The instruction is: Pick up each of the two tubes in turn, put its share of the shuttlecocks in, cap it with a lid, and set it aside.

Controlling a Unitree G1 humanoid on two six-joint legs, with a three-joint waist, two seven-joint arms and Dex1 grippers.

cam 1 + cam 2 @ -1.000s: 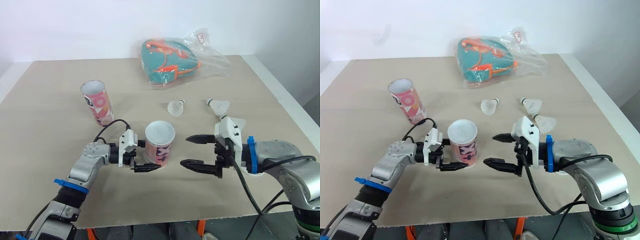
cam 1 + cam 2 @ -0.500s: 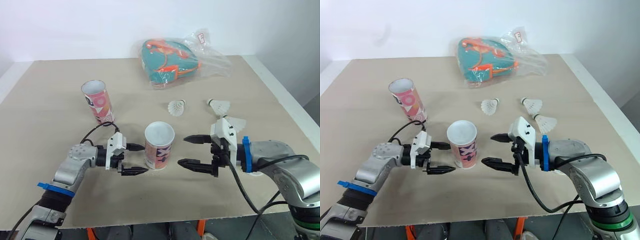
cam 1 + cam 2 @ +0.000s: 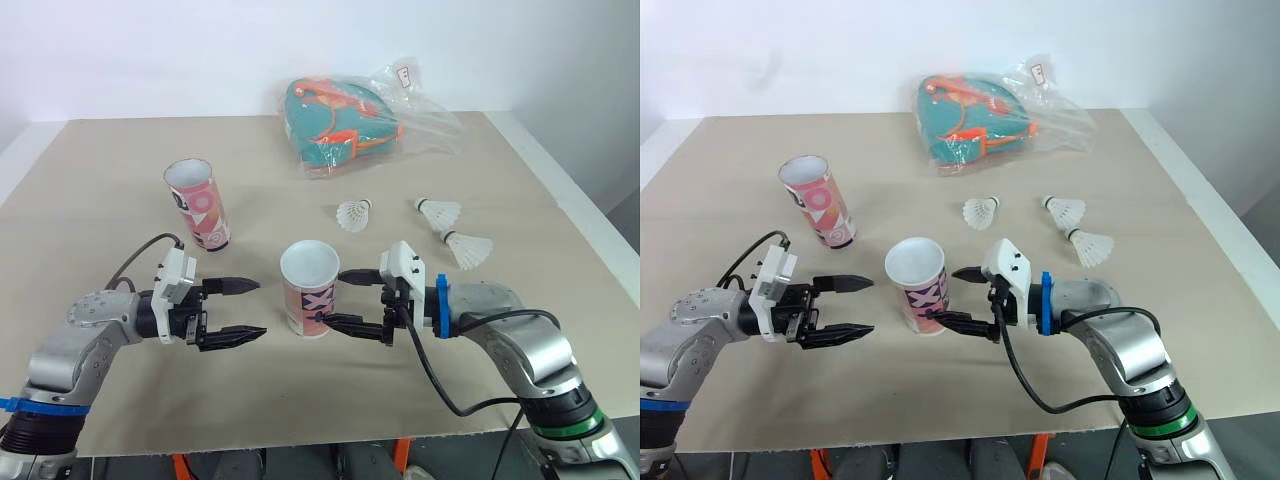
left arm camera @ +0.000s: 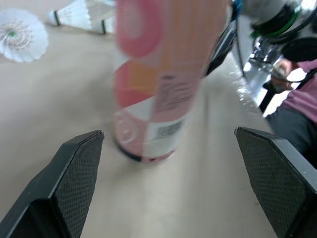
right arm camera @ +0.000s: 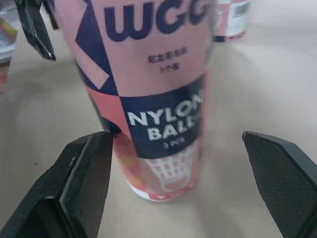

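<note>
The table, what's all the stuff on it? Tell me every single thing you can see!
Near tube: one, pink with dark blue patches, white lid on top, standing between the two grippers.
Far tube: one, pink patterned, open top, standing further back on the robot's left.
Shuttlecocks: three, white, lying loose on the robot's right, beyond the near tube.
Plastic bag: one, clear, with something teal and orange inside, at the far edge.
Table: one, beige top.
Left gripper: black fingers, open, left of the near tube.
Right gripper: black fingers, open, at the near tube's right side.
</note>
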